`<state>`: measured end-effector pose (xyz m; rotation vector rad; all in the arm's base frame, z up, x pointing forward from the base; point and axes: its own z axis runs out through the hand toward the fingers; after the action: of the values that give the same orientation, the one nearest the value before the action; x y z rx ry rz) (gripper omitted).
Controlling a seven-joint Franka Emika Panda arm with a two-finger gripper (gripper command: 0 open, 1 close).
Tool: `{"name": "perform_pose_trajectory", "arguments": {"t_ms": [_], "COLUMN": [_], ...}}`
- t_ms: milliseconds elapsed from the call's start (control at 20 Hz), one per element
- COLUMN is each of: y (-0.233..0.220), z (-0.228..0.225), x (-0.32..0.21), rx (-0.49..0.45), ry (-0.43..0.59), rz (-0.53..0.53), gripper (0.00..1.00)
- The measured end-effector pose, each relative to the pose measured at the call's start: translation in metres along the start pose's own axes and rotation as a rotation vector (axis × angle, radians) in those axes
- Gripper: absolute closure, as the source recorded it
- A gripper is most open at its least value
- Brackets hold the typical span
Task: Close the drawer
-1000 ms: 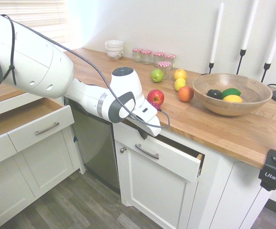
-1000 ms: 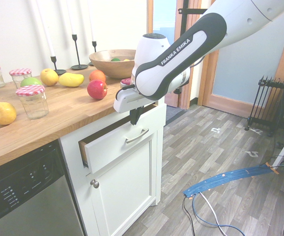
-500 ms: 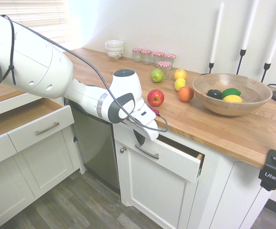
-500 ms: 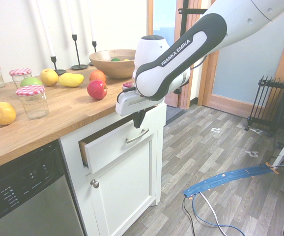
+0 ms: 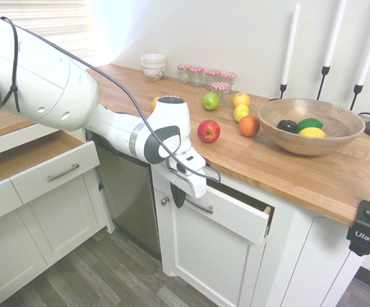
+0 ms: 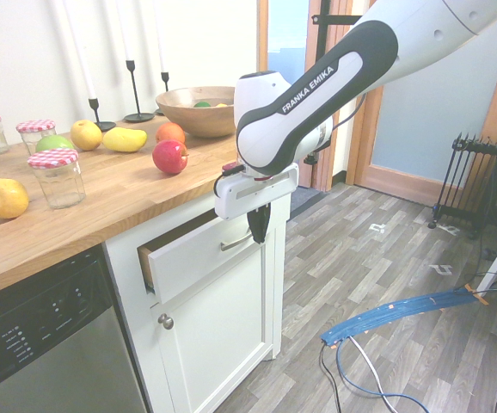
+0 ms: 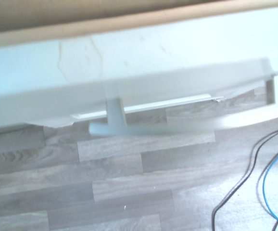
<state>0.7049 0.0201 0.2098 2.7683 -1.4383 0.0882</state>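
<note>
The end effector [image 5: 179, 197] has dropped over the last second from the desk [image 5: 287, 173] edge to hang in front of the drawer [image 5: 233, 214], fingers clenched on nothing and pointing straight down just beside the handle [image 5: 198, 205]. In the first exterior view the red apple [image 5: 209, 130] sits at its 1 o'clock. The drawer stands partly pulled out beneath the desk. Lowered to front-panel height, the closed fingers look placed to push the panel in; the push itself seems not yet begun.

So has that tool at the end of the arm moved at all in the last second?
Yes. The tool has dropped from the countertop's edge to hang in front of the drawer, by its handle.
</note>
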Motion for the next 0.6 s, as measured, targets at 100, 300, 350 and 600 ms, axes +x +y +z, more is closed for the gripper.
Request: {"name": "perform_pose_trajectory", "arguments": {"t_ms": [100,300,350,600], "y": [0.008,0.022,0.023,0.026], "z": [0.001,0.020,0.025,0.060], "x": [-0.001,-0.001,-0.001,-0.004], "rx": [-0.006,-0.011,-0.011,-0.014], "ry": [-0.011,-0.016,-0.016,-0.022], "rz": [-0.007,-0.015,-0.016,-0.016], "gripper": [1.00,1.00,1.00,1.00]}}
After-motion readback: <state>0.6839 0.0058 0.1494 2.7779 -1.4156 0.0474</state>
